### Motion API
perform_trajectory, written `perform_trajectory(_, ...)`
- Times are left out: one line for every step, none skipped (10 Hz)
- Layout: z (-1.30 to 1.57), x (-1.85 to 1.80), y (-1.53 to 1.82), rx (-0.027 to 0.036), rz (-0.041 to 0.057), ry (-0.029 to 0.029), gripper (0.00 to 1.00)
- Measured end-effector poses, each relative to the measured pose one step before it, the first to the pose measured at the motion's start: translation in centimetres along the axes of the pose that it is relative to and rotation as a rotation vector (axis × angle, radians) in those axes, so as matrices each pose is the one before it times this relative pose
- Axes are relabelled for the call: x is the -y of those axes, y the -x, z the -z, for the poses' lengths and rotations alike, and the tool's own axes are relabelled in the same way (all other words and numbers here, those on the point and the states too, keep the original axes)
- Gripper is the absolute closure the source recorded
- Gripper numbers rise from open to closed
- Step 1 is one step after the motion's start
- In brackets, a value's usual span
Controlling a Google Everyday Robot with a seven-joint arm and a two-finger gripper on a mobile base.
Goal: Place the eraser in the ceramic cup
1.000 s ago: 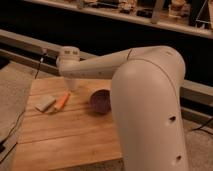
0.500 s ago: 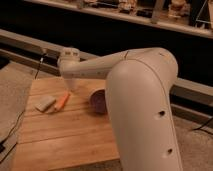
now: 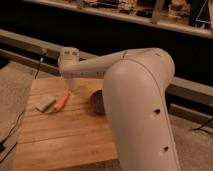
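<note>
One claw (image 3: 73,88) above wooden table (image 3: 65,135)

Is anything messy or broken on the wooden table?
Nothing looks spilled or broken. The pale block and the orange stick lie side by side on the wooden table. The ceramic cup sits upright, half hidden by the arm. The gripper and the eraser can be seen.

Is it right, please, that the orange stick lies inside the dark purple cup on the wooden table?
Not quite: the camera view shows the orange stick lying on the wooden table beside a pale block, apart from the dark purple cup. The gripper hangs above the table between them.
</note>
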State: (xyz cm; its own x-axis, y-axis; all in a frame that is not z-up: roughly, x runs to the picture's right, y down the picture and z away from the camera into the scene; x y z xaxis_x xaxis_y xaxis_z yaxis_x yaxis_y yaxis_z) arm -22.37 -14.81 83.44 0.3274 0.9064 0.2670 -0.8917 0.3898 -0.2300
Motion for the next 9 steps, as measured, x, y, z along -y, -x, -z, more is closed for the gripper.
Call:
perform_trajectory(-0.006, -0.099, -0.054, -0.0033, -0.0044, 0.00088, 0.67)
perform_trajectory(-0.012, -0.127, -0.092, -0.00299, -0.00224, 0.00155, 0.57)
perform_trajectory(-0.002, -0.049, -0.063, -0.00169, -0.00099, 0.00067, 0.51)
perform_trajectory(0.005, -0.111, -0.106, -0.00298, -0.00413, 0.00341, 0.37)
perform_trajectory(0.009, -0.011, -0.02, -0.00045, -0.00041, 0.00102, 0.32)
perform_trajectory(0.009, 0.003, -0.051, -0.00125, -0.00022, 0.00173, 0.22)
perform_trajectory(0.027, -0.063, -0.008, -0.0005, 0.0011, 0.00186, 0.2)
perform_trajectory(0.043, -0.013, 0.033, 0.00046, 0.00128, 0.00025, 0.2)
perform_trajectory(0.009, -0.05, -0.021, -0.00034, 0.00155, 0.00066, 0.2)
